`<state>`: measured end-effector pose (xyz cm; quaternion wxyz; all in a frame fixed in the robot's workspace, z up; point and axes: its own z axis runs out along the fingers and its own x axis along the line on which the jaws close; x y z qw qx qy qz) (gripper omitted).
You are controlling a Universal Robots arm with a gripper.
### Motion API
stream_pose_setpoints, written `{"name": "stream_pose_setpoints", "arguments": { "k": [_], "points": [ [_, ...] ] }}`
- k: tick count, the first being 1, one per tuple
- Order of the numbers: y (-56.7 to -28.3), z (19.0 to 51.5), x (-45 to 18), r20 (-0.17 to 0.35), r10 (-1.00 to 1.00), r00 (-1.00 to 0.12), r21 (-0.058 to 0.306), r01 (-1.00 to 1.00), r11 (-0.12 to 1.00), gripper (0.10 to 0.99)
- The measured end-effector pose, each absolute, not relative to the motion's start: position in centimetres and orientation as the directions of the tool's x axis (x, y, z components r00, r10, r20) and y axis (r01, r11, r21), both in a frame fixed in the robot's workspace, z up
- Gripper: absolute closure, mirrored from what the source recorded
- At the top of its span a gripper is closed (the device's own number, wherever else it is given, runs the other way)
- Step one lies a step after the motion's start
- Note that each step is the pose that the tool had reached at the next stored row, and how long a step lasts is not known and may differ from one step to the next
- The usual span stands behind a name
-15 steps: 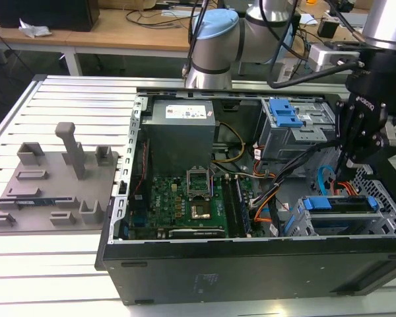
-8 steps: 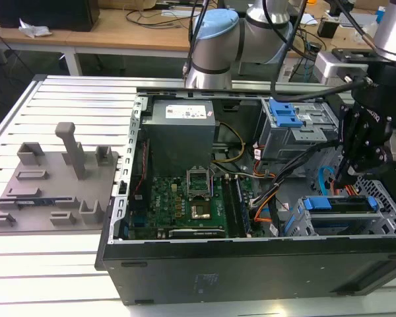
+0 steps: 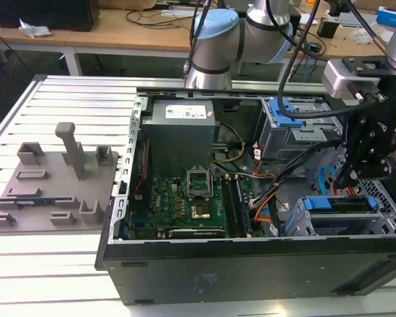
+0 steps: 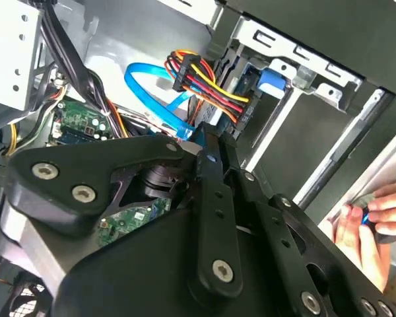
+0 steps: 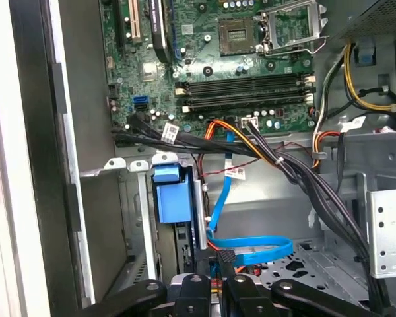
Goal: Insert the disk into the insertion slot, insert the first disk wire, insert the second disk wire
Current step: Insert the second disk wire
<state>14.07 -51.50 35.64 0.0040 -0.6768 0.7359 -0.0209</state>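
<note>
The disk (image 3: 336, 203), silver in its bright blue carrier (image 5: 171, 198), lies inside the insertion slot (image 3: 389, 214), the low grey cage at the exterior view's right. A bundle of red, yellow and black wires (image 4: 211, 89) runs to the disk's rear edge. My gripper (image 3: 348, 177) hangs just above that end of the cage. In the first wrist view the gripper (image 5: 224, 265) is shut on the black plug of a flat blue disk wire (image 5: 254, 251), which loops away beside it. The blue disk wire (image 4: 152, 86) curls behind the gripper (image 4: 208, 148) in the second wrist view.
The taller grey bay with a blue latch (image 3: 285, 113) stands behind the cage. Black cable bundles (image 5: 297, 175) cross over the motherboard (image 3: 185, 198). A person's hand (image 4: 373, 221) is at the case's outer wall. A grey fixture plate (image 3: 49, 185) lies on the table.
</note>
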Motion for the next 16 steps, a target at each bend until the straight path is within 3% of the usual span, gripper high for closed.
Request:
{"name": "stream_pose_setpoints", "arguments": {
  "k": [16],
  "points": [
    [-52.36,35.23,14.20,0.022,-0.999,-0.035,-0.036,-0.999,0.034,0.925]
  ]
}}
